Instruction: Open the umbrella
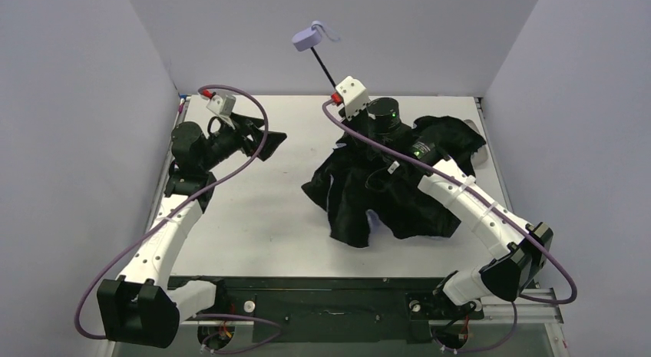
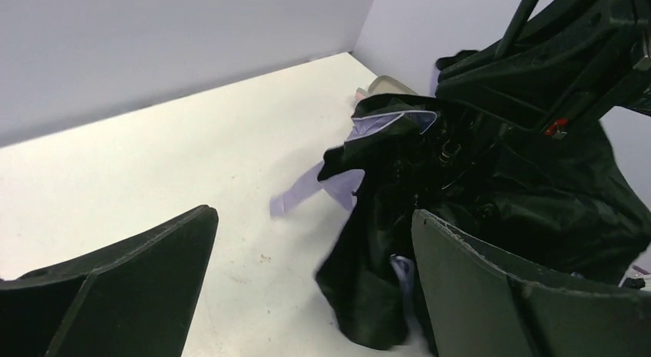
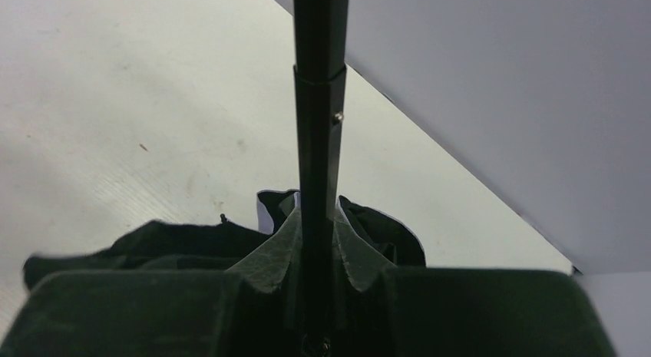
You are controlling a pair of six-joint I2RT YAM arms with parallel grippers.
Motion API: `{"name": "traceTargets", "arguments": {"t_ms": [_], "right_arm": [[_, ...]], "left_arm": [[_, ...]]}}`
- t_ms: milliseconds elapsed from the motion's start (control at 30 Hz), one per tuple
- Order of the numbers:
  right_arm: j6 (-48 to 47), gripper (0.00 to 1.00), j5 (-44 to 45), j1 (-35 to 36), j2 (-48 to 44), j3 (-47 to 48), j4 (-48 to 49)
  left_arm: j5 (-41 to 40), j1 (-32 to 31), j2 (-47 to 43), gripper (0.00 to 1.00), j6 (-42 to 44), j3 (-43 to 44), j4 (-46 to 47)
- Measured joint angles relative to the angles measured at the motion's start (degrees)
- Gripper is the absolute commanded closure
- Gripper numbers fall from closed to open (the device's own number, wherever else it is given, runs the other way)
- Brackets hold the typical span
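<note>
The umbrella [image 1: 384,196] lies half-collapsed on the counter [image 1: 261,211], its canopy showing mostly the black underside in crumpled folds, with small patches of lavender visible at the edges. Its thin black shaft [image 1: 323,68] rises from the canopy at a slant toward the rear wall [image 1: 330,11], ending in the lavender handle [image 1: 307,38] with a strap loop, held clear above the counter.

The right end effector [image 3: 318,288] is clamped on the shaft just above the canopy; the wrist view shows both fingers [image 3: 269,261] pressed against the rod on either side.

The left end effector [image 1: 265,140] hangs to the left of the umbrella, well apart from it, jaws spread wide and holding nothing, pointed toward the canopy.

A pale oval object [image 2: 388,86] lies to the right of the canopy, near the right wall, partly hidden by the fabric.

The counter is white and matt, with a few small dark specks left of the canopy. Plain pale grey walls enclose it on the left, the rear and the right.
</note>
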Motion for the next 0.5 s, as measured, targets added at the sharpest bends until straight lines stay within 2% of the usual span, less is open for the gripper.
{"name": "traceTargets", "arguments": {"t_ms": [133,300,500], "right_arm": [[-2.0,1.00,3.3,0.7,0.3,-0.3,-0.5],[0.0,1.00,-0.7,-0.7,0.3,-0.6,1.7],[5.4,1.00,-10.6,-1.9,-0.1,-2.0,4.2]], "left_arm": [[0.0,0.0,0.1,0.00,-1.6,-1.3,-0.3],[0.2,-4.1,0.2,0.17,-0.8,-1.5,-0.3],[-0.1,-14.1,1.2,0.43,5.0,-1.5,-0.2]]}}
